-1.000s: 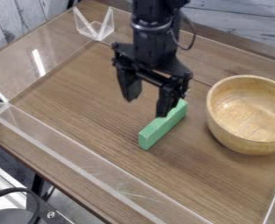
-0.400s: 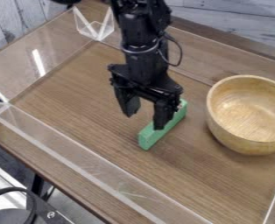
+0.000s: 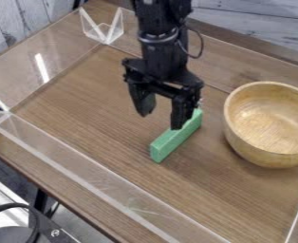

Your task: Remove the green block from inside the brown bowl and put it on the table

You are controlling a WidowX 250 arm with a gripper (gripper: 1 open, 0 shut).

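Observation:
The green block (image 3: 174,139) lies flat on the table (image 3: 88,114), left of the brown bowl (image 3: 270,122) and outside it. The bowl is a round tan wooden one at the right, and nothing shows inside it. My gripper (image 3: 162,104) hangs over the block's far end with its black fingers (image 3: 181,110) spread apart, open and holding nothing. The right finger's tip stands just above or at the block's upper end; I cannot tell if it touches.
Low clear acrylic walls (image 3: 25,133) edge the table on the left and front. A clear bracket (image 3: 103,27) stands at the back left corner. Bare wood surface stretches left of the block.
The gripper dipped toward the front left, then rose back up and to the right, staying open. The green block and the bowl have not moved.

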